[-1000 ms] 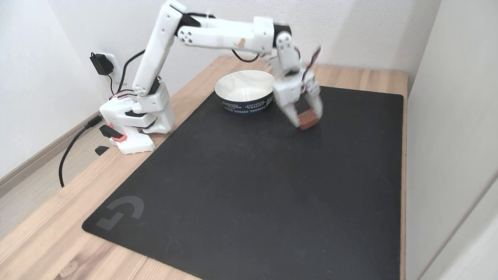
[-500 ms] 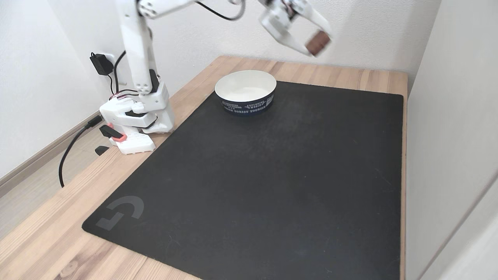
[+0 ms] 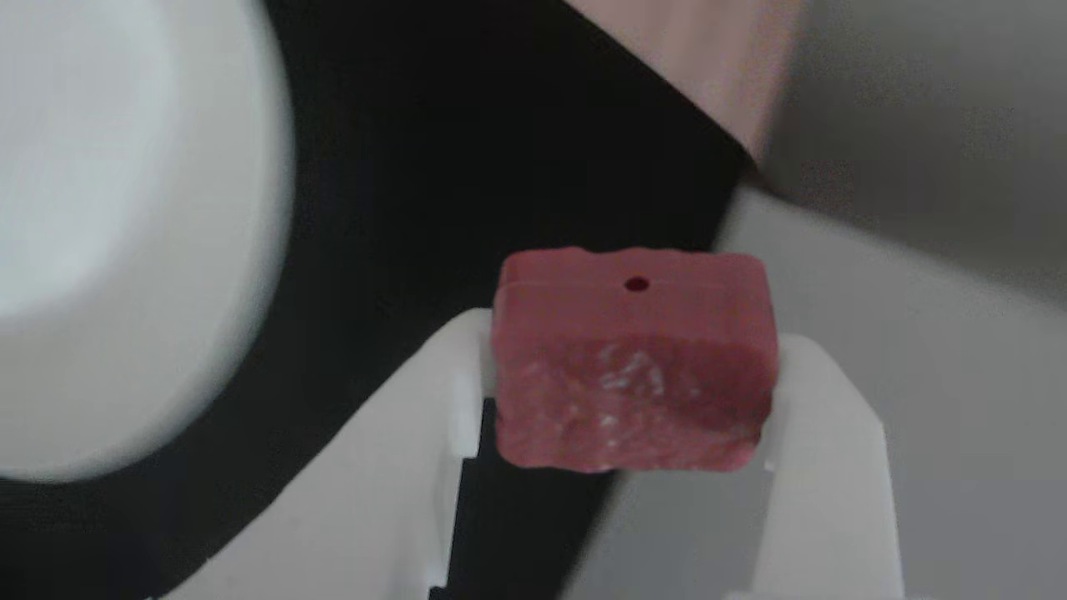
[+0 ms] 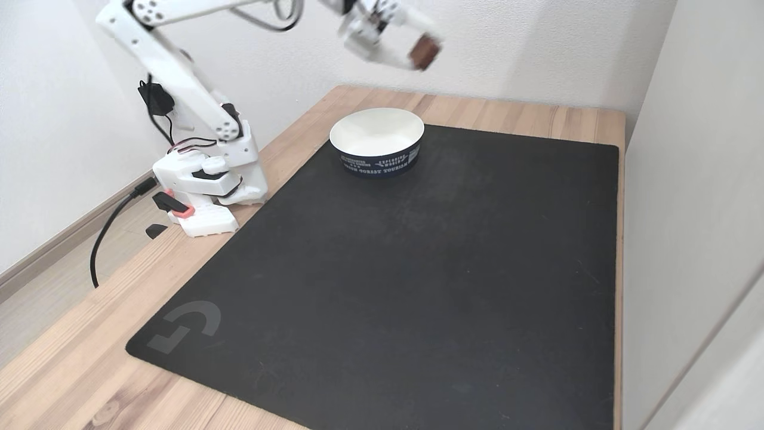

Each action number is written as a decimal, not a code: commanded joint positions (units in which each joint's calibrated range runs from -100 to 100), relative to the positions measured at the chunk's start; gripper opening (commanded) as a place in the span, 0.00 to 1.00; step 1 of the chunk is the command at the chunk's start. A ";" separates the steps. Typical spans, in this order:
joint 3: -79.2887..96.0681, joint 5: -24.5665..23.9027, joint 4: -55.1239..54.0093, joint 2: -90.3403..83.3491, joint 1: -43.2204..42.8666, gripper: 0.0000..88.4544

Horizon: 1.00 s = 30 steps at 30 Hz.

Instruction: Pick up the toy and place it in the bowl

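Note:
The toy (image 3: 633, 367) is a small dark-red block with a bumpy white-flecked face and a tiny hole in its smooth side. My gripper (image 3: 629, 392) is shut on it, one white finger on each side. In the fixed view the gripper (image 4: 421, 54) holds the toy (image 4: 425, 52) high in the air, above and slightly right of the bowl (image 4: 377, 142). The bowl is white inside with a dark blue printed wall and stands at the mat's far edge. In the other view the bowl (image 3: 108, 233) is a blurred white shape at the left.
A black mat (image 4: 418, 257) covers most of the wooden table (image 4: 77, 358). The arm's base (image 4: 206, 185) stands at the table's left edge with cables running to a wall socket. A pale wall (image 4: 692, 179) borders the table's right side.
The gripper lifted the toy off the mat beside the bowl, rose high, then swung left toward the space above the bowl. The upper arm leaned back to the left.

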 commanded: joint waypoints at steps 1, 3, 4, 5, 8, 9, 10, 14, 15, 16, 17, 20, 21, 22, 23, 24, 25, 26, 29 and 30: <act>9.74 -0.31 -1.43 -8.83 -3.06 0.03; 14.43 -0.31 -2.02 -11.91 -3.56 0.03; 19.11 -0.31 -2.87 -14.91 -3.98 0.03; 22.54 -0.31 -3.46 -17.16 -3.98 0.03; 28.85 -0.31 -4.47 -21.33 -3.98 0.03; 33.08 -0.31 -5.32 -24.00 -3.73 0.03; 35.43 -0.31 -5.91 -25.33 -3.65 0.03; 46.33 -0.31 -8.54 -30.83 -3.48 0.03; 48.14 -0.31 -8.96 -31.67 -3.48 0.03; 49.40 -0.31 -9.13 -32.42 -3.48 0.03; 49.76 -0.31 -9.13 -32.67 -3.48 0.03; 50.12 -0.31 -9.13 -32.84 -3.39 0.03; 50.12 -0.31 -9.13 -32.75 -3.31 0.04; 50.12 -0.31 -9.13 -32.67 -3.31 0.07; 50.12 -0.31 -8.62 -32.42 -3.31 0.14; 50.30 -0.31 -8.45 -32.33 -3.31 0.19; 50.48 -0.31 -8.45 -32.33 -3.31 0.22; 50.57 -0.31 -8.45 -32.33 -3.31 0.23; 50.57 -0.31 -8.45 -32.33 -3.31 0.23; 50.57 -0.31 -8.45 -32.33 -3.31 0.23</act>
